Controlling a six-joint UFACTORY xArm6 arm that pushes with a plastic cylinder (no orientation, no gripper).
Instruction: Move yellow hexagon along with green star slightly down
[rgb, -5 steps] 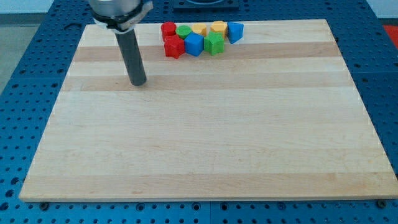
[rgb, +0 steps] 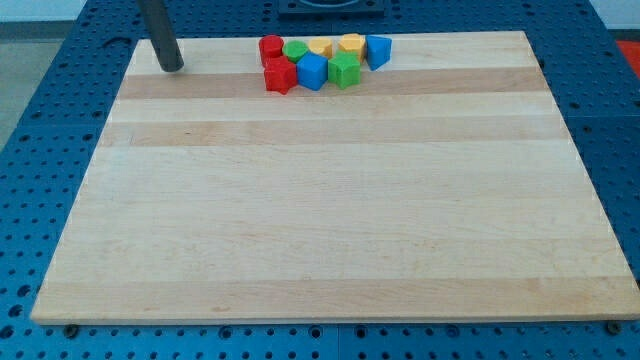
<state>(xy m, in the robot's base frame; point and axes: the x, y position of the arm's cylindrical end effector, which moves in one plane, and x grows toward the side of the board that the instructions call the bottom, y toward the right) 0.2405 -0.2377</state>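
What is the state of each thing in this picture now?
My tip: on the board's top left corner, left of all blocks, touching none.
Block cluster: packed together at the top edge.
Green star: in the cluster's lower row.
Wooden board: flat.

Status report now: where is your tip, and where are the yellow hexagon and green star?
My tip at board's top-left, clear of blocks. Yellow hexagon and green star untouched in top cluster. Blue block alongside them.
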